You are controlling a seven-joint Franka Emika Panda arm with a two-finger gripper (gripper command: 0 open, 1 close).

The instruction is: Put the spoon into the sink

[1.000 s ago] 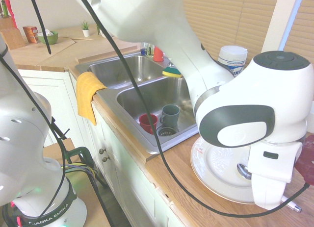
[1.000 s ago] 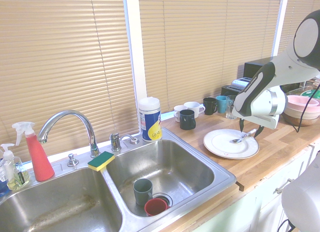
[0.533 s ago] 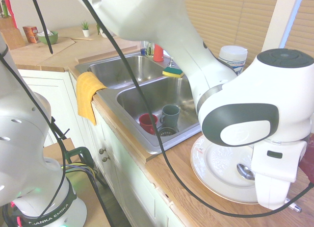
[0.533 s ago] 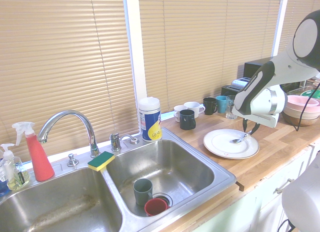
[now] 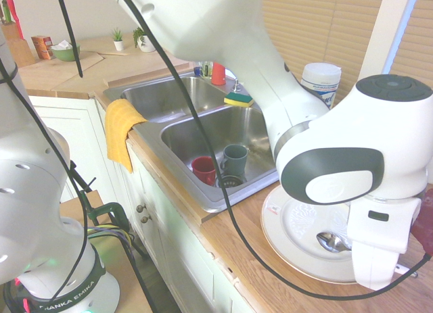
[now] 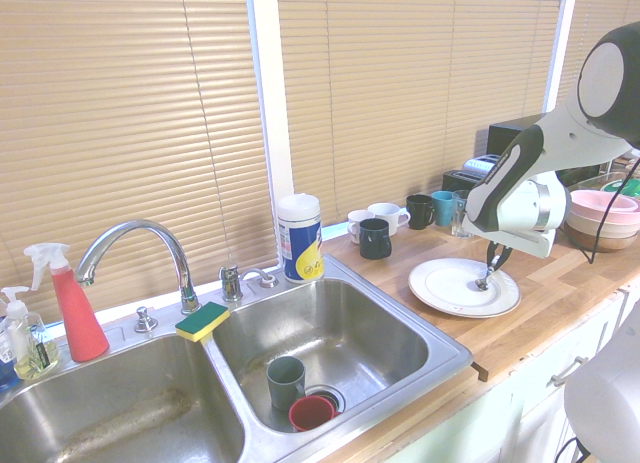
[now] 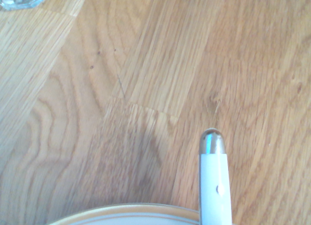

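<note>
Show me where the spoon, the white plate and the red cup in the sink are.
spoon (image 5: 333, 242), first exterior view, on its shiny bowl over the plate.
white plate (image 6: 446, 289), second exterior view, on its bare near-left rim.
red cup (image 6: 312, 413), second exterior view, on its rim by the drain.

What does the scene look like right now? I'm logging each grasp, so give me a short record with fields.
gripper: shut on the spoon
spoon: bowl resting on the plate, white handle passing up between the fingers
plate: white, on the wooden counter beside the sink
sink: basin near the plate holds a grey-green mug and a red cup
stage: spoon gripped, not yet carried to the sink
</note>
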